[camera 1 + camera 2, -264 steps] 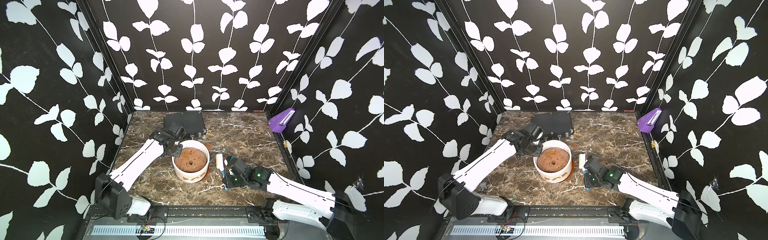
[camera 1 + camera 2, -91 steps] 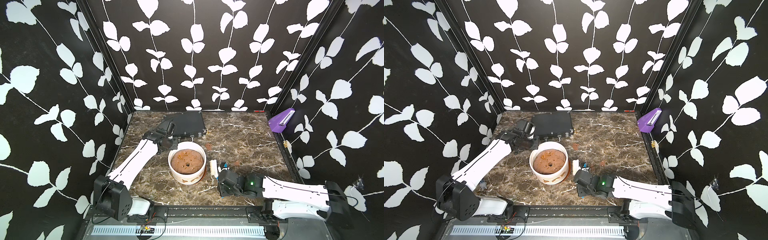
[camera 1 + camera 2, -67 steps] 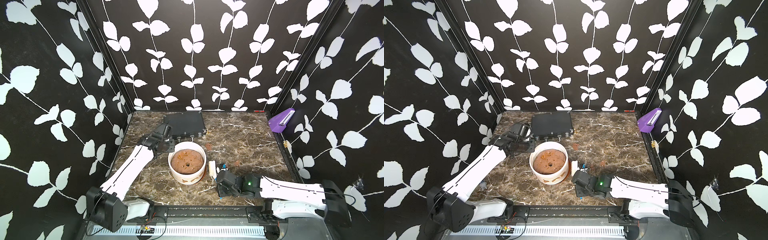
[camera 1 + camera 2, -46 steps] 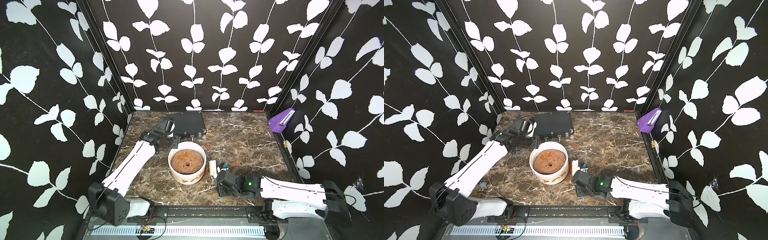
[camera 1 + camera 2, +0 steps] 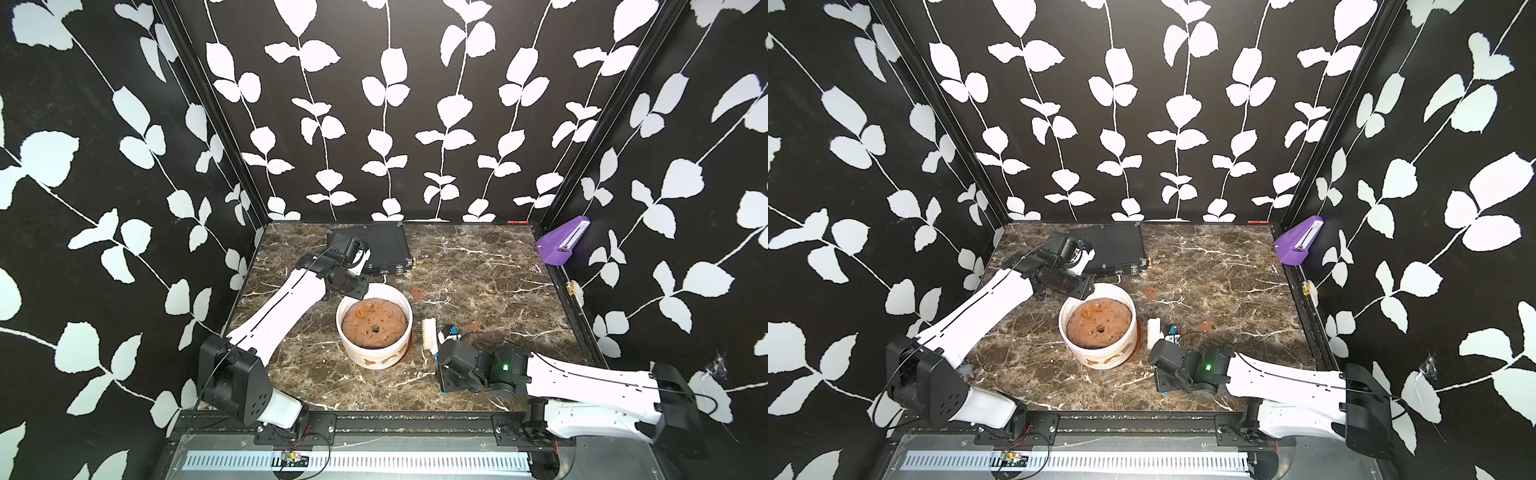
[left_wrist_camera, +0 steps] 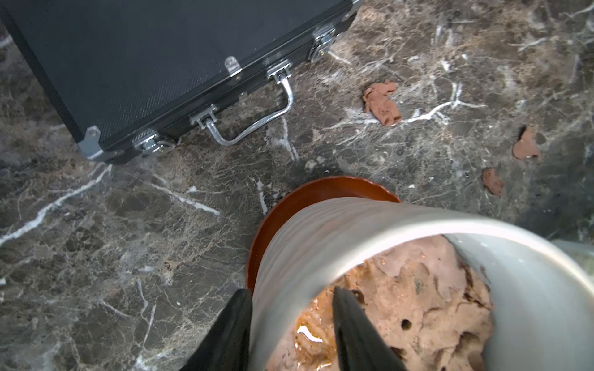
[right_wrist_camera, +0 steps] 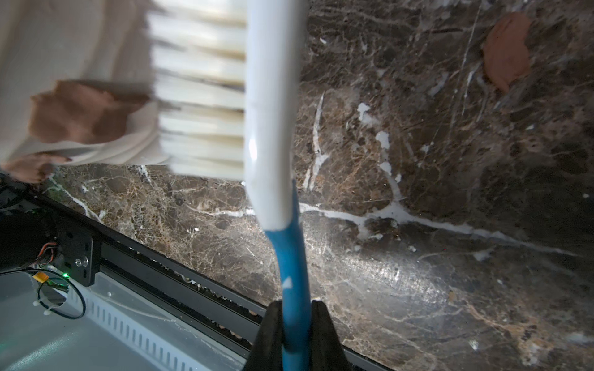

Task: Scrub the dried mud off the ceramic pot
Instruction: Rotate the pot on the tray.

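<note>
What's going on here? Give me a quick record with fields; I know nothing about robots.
pot: white, on orange saucer, brown lump inside
mud: patches on pot's wall
brush: bristles at the wall beside a patch
right gripper: shut on brush's blue handle
left gripper: fingers astride pot's rim
case: black, behind pot

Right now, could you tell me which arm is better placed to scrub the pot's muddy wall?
Right. The right end effector is shut on the brush handle, bristles facing a dried mud patch on the ceramic pot. The left end effector straddles the pot's rim, probably to steady it.
</note>
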`<state>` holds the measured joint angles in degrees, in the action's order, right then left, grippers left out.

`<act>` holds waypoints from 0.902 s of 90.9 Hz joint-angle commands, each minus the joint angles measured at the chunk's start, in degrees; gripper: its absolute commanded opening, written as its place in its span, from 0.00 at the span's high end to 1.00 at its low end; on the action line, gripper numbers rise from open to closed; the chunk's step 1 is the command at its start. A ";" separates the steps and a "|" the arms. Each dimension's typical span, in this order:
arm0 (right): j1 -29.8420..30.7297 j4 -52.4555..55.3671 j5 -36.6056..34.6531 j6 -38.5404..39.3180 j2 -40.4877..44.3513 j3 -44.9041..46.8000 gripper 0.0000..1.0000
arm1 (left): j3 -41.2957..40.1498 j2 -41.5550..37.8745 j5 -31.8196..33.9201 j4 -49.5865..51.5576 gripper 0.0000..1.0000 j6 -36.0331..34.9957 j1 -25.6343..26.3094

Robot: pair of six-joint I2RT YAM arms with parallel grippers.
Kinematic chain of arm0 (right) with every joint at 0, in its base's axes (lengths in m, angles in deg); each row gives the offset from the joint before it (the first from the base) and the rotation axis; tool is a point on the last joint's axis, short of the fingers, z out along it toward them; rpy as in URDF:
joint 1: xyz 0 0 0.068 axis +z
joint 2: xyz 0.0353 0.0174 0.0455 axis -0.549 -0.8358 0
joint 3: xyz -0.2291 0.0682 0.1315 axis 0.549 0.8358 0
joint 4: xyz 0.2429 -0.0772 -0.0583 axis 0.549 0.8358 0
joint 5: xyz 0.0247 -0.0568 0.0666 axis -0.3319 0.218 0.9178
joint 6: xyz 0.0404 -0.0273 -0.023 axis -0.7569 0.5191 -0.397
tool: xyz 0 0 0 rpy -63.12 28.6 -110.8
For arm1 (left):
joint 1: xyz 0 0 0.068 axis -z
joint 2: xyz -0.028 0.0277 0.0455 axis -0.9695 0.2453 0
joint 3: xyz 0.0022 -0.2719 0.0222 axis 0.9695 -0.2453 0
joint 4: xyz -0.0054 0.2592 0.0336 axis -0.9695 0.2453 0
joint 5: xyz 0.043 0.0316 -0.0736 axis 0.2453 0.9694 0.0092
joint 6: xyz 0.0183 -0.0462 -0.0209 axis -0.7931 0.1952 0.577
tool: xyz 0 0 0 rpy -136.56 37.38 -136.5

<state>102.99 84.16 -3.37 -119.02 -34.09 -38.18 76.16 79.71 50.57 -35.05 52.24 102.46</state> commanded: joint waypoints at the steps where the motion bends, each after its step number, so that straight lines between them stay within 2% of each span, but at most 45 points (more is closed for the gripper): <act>1: -0.26 -1.40 -0.23 0.32 -0.39 -0.35 1.00 | -1.83 0.52 3.28 2.88 0.62 -0.27 0.15; 18: -0.39 0.38 -1.37 0.81 0.08 -1.22 1.00 | -3.18 -1.67 6.03 5.00 0.92 1.17 0.16; 26: -1.03 1.57 -2.15 0.86 1.71 -1.15 1.00 | -3.70 -3.91 6.63 5.76 0.99 2.38 0.15; 45: -2.97 1.19 -2.26 1.81 0.87 0.25 1.00 | -6.00 -9.30 2.83 5.53 1.00 4.36 0.17; 72: -5.79 -2.80 -0.17 3.46 -3.97 -0.05 1.00 | -8.92 -13.85 3.99 7.50 1.00 4.40 0.15; 82: -6.78 -7.35 3.64 6.19 -7.63 -1.09 1.00 | -10.10 -14.13 3.65 6.71 1.00 5.00 0.14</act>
<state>97.15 82.08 -2.74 -116.12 -38.72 -38.05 66.98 69.05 56.41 -30.92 57.46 102.74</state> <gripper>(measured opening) 0.144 0.101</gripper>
